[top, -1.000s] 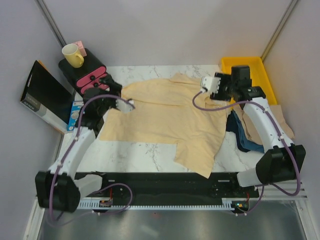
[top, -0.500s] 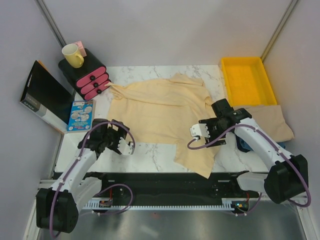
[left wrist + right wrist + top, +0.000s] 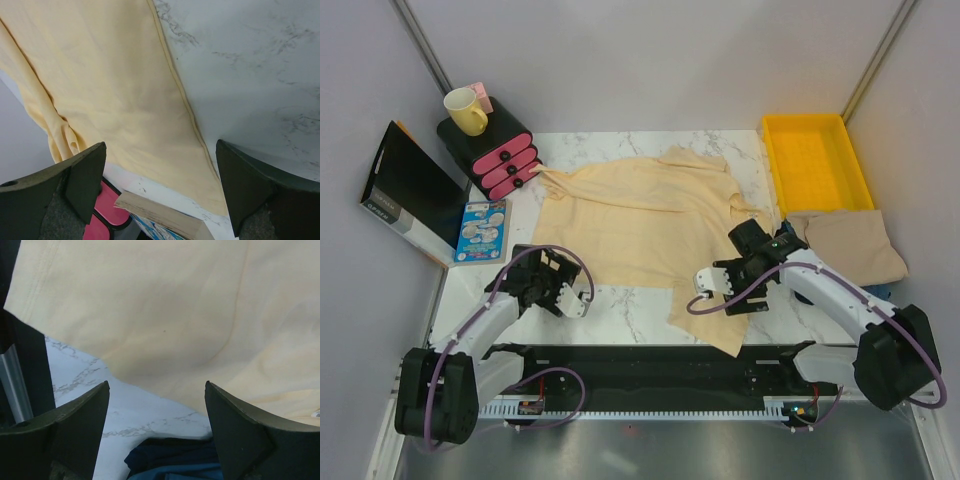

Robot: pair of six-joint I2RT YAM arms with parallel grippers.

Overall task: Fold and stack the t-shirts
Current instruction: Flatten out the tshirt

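T-shirt (image 3: 640, 215) lies rumpled on the table (image 3: 630, 305), one flap over the near edge. Your left gripper (image 3: 578, 296) and right gripper (image 3: 706, 283) gape wide and hold nothing. Pinch beside the hem and you'll likely miss it or drag the shirt crooked.

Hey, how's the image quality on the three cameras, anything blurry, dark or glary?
Top external: evenly lit and sharp, only soft shadows, no glare on the marble table. Left wrist: the cream t-shirt and its hem are crisp, the fingers dark and soft. Right wrist: fabric fairly sharp, fingers shadowed and blurred.
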